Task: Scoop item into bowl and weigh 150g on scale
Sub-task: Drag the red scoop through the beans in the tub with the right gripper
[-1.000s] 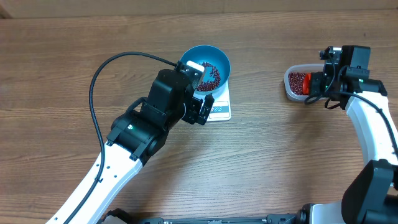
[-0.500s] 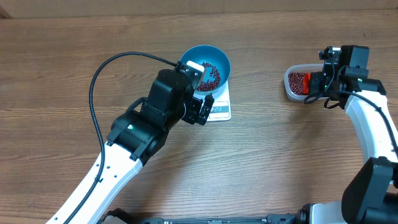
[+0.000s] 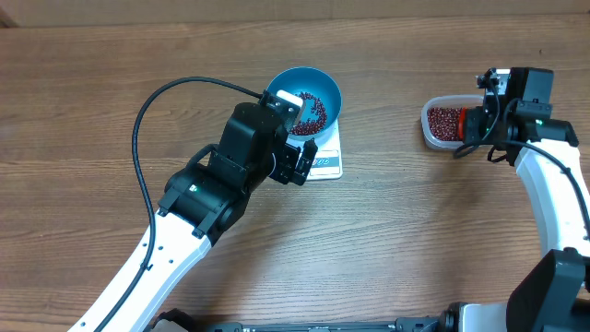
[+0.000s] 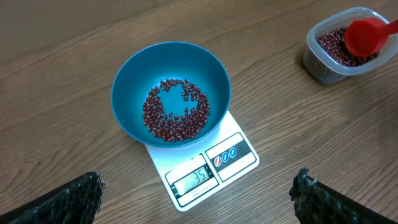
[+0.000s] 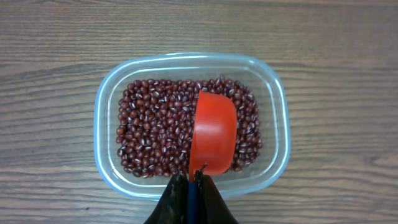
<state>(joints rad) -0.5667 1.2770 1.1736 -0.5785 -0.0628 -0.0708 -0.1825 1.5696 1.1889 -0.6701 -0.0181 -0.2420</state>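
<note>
The blue bowl (image 4: 134, 74) stands on the white scale (image 4: 239, 155), whose display shows 35. A thin ring of dark red beans (image 4: 177, 112) lies in the bowl's bottom. My left gripper (image 4: 196, 205) hangs wide open above the scale's front edge and holds nothing. At the right, a clear tub (image 5: 106, 155) holds many more beans (image 5: 155, 124). My right gripper (image 5: 191, 180) is shut on the handle of a red scoop (image 5: 213, 132), whose cup rests in the tub's beans. In the overhead view the left arm hides part of the scale (image 3: 327, 166).
A black cable (image 3: 147, 111) loops from the left arm over the wooden table (image 3: 415, 240). The tub (image 3: 441, 122) sits near the right edge, well apart from the bowl (image 3: 318, 85).
The right gripper and scoop have shifted slightly right inside the tub, uncovering more beans. The left arm has not moved.
</note>
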